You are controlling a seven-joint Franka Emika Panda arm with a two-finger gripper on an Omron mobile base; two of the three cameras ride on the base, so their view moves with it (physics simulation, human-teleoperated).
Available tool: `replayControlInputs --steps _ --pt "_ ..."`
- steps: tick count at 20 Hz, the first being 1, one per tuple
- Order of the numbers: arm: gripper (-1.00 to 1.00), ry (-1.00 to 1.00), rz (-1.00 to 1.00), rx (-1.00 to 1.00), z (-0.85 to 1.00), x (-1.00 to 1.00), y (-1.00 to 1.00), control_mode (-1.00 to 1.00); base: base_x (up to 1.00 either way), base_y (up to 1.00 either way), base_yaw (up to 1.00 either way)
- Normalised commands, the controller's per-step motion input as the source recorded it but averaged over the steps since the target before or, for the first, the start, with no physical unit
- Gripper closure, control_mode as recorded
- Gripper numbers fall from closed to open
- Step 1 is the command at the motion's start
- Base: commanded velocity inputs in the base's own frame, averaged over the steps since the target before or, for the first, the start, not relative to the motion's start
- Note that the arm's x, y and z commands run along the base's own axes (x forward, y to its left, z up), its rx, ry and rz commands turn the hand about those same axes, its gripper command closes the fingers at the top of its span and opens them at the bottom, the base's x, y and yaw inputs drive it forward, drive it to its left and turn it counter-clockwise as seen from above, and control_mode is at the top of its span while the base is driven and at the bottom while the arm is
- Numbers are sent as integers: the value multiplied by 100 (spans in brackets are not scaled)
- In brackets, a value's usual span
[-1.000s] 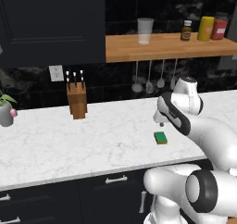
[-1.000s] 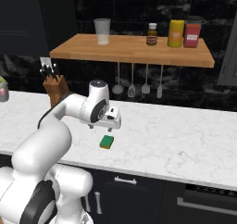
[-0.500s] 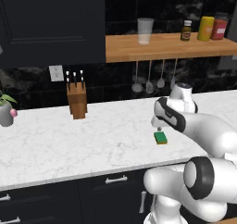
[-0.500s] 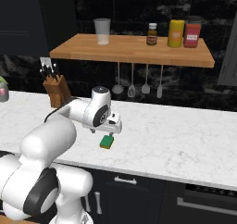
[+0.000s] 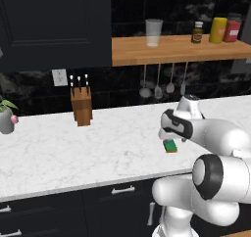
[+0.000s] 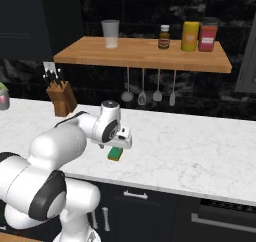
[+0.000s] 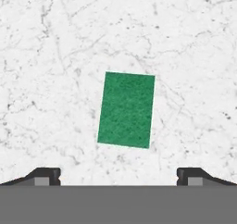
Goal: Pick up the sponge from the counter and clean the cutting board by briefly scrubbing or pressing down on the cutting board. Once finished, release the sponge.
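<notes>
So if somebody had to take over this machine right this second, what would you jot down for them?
Claw: open wide, empty, hanging close to the small rectangular green-topped, yellow-bottomed sponge, looking straight down on it.
Sponge: flat on the white marble-look counter, near the front edge, untouched.
Dark brown cutting board: I can't spot it in these pictures; find it first.
Done: claw brought close to the sponge.
Left: line up over the sponge, lower, grip the sponge, carry it to the board, scrub or press briefly, let go.
</notes>
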Motion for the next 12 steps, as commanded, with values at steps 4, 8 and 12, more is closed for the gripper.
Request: replayControlInputs --steps 4,8,12 --pt "-100 0 0 0 -22 7 0 -100 0 0 0" --pt "-100 0 0 -1 -8 29 0 -100 0 0 0" --pt "-100 0 0 -1 -8 31 0 -100 0 0 0"
